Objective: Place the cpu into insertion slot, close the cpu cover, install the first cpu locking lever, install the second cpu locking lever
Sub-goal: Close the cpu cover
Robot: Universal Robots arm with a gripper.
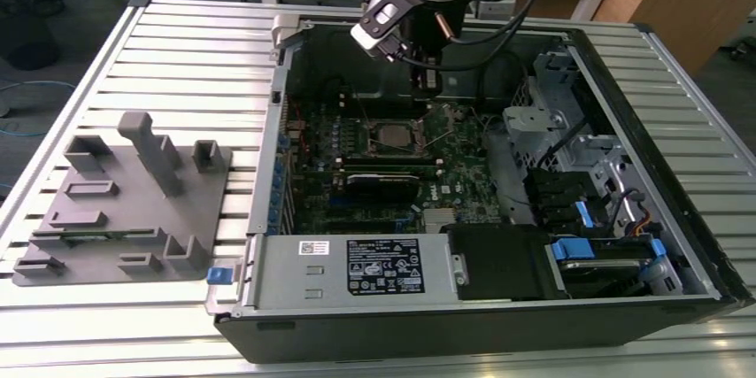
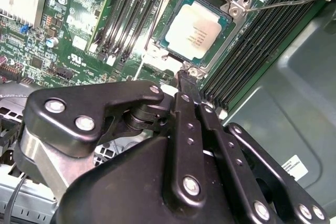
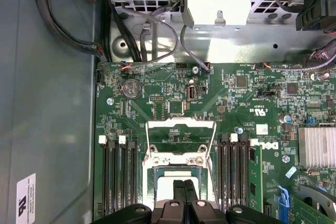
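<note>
The cpu (image 2: 193, 29), a square chip with a dull silver top, lies flat in the insertion slot (image 2: 237, 10) on the green board. In the first wrist view the cpu cover (image 3: 181, 125) stands tipped up behind the slot (image 3: 149, 163), and the board shows through its cut-out. A thin wire locking lever (image 2: 294, 1) sticks out from one corner of the socket, unlatched. My gripper (image 2: 185, 77) hovers just above the chip's edge, black fingers pressed together with nothing between them. In the exterior view my gripper (image 1: 428, 86) hangs inside the open case, a little behind the socket (image 1: 390, 136).
Black memory slots (image 2: 131, 9) flank the socket on both sides. A finned heatsink (image 3: 317, 145) and cables (image 3: 63, 30) lie nearby. A metal drive cage (image 1: 567, 130) and the power supply (image 1: 354, 267) border the board. A grey fixture (image 1: 119, 201) stands on the slatted table at the exterior view's left.
</note>
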